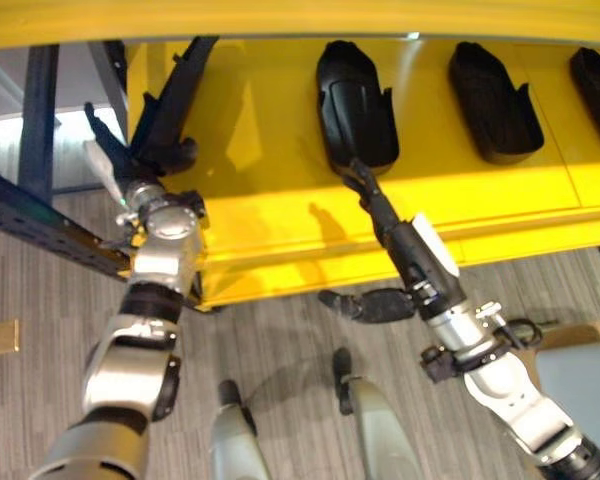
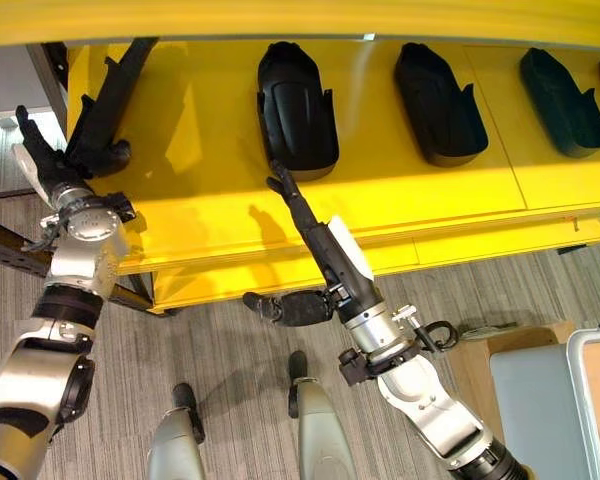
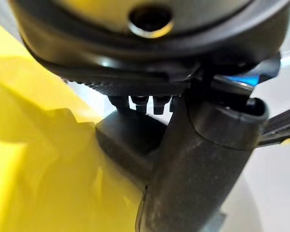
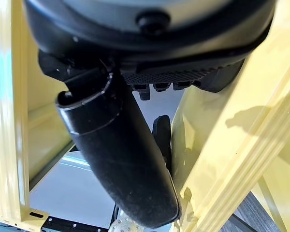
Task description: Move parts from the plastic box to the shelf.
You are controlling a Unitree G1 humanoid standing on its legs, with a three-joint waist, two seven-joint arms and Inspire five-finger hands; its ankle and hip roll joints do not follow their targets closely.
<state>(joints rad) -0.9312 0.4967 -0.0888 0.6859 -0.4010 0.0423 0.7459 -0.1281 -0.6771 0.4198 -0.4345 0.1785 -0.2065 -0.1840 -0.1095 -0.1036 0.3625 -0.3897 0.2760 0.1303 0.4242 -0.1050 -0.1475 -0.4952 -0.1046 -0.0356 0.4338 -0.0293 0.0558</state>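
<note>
The parts I am moving are black moulded pieces, and several already lie on the yellow shelf [image 2: 210, 215]. The long part [image 2: 105, 105] sits at the shelf's left end, tilted so its narrow tip runs up toward the back and its rounded butt lies near the front edge. To its right lies a broad scoop-shaped part [image 2: 298, 110], hollow side up, then a second scoop part [image 2: 438, 105] and a third scoop part [image 2: 565, 100] farther right, all spaced apart in a row.

My left hand [image 2: 42, 150] is raised just beside the butt of the long part, at the shelf's left corner. In my left wrist view my thumb [image 3: 203, 159] stands in front of a dark block of that part, with my fingertips [image 3: 140, 102] just showing beyond; my fingers are open, not closed on it.

My right hand [image 2: 298, 215] stretches up over the shelf's front lip, fingers straight and close together, the tips just below the near end of the broad scoop-shaped part, holding nothing. My right wrist view shows my thumb [image 4: 121, 169] extended alongside the yellow shelf frame.

Below the shelf, grey striped carpet [image 2: 230, 350] covers the floor, and a grey bin [image 2: 540, 400] sits at the lower right.
</note>
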